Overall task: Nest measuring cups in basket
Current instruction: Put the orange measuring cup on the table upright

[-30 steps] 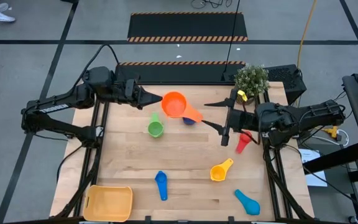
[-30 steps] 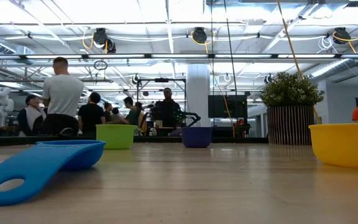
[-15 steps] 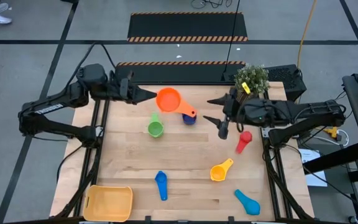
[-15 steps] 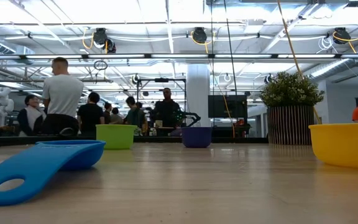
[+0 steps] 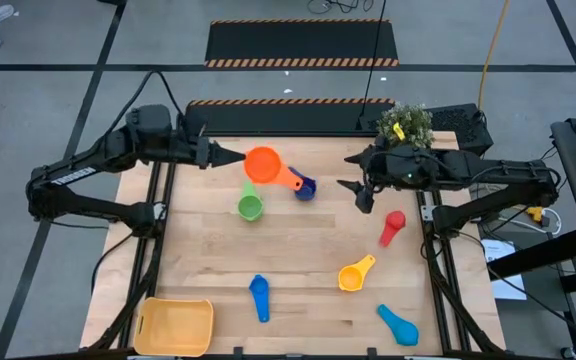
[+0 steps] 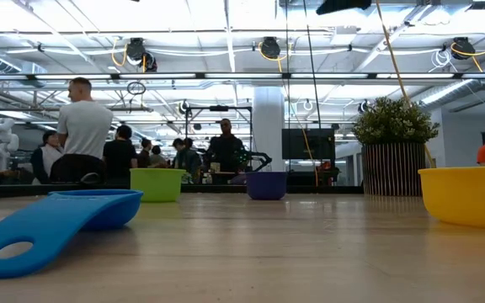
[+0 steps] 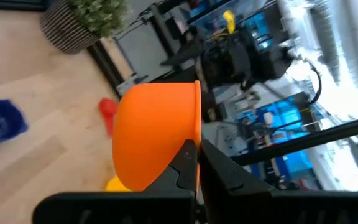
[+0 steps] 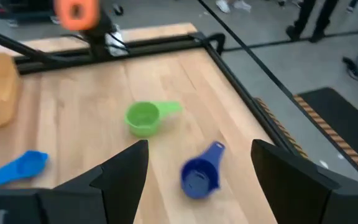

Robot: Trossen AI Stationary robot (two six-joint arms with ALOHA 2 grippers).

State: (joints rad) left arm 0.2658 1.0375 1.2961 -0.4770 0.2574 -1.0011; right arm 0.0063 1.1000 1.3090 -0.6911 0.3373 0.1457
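Risk first: our left gripper (image 5: 236,158) is clamped on the rim of the big orange plastic measuring cup (image 5: 263,163), aloft near the table's far edge, and the pinch could slip. The right gripper (image 5: 351,172), jaws apart, hovers to the right of the dark-blue plastic cup (image 5: 303,188); the shallow yellow-orange plastic basket (image 5: 175,326) waits at the near left corner.

From above I see the pale wooden bench (image 5: 298,260) with the shallow yellow-orange plastic basket (image 5: 175,326) at its seven o'clock corner. The small green plastic cup (image 5: 250,206) lies left of centre, the dark blue plastic cup (image 5: 304,188) toward twelve o'clock. The large orange plastic cup (image 5: 263,165) hangs above the bench at eleven o'clock. The small red plastic cup (image 5: 393,225) sits at three o'clock, and the potted green plant (image 5: 404,123) at one o'clock.
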